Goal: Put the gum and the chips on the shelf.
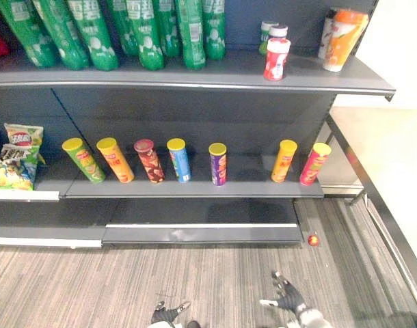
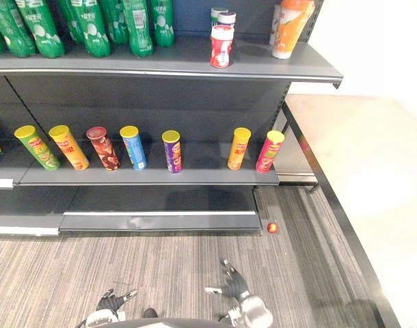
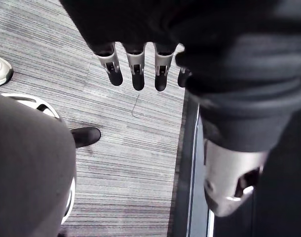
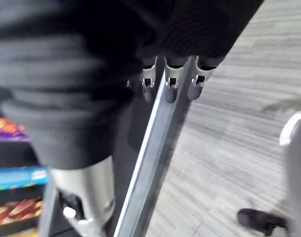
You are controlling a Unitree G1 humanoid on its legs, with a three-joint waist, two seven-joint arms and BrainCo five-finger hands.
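both hands free, gum and chips already up on the shelf

the shelf (image 1: 195,76) seems to hold everything the task names. the chip cans (image 1: 218,164) stand in a row on its middle board, and the gum jars (image 1: 276,59) sit on the top board toward the right end. the left hand (image 1: 169,313) and the right hand (image 1: 288,296) hang low over the floor (image 1: 215,280), well apart from the shelf. in each wrist view the fingers (image 3: 136,74) run straight and hold nothing. i judge the placing done, though i cannot tell which can or jar was the task's own.

counts, big to small:
- green bottles (image 1: 148,34) on the top board: at least seven, but the row is cut by the edge, so no full count.
- chip cans: seven, in green, orange, brown, blue, purple, yellow and pink.
- chip bags (image 1: 20,157) at the left end of the middle board: at least two.
- orange cups (image 1: 344,34) at the right end of the top board: one, with a whitish one behind it.
- gum jars: three, a red one in front and two behind it.
- one small red ball (image 1: 313,240) on the floor by the shelf's foot.
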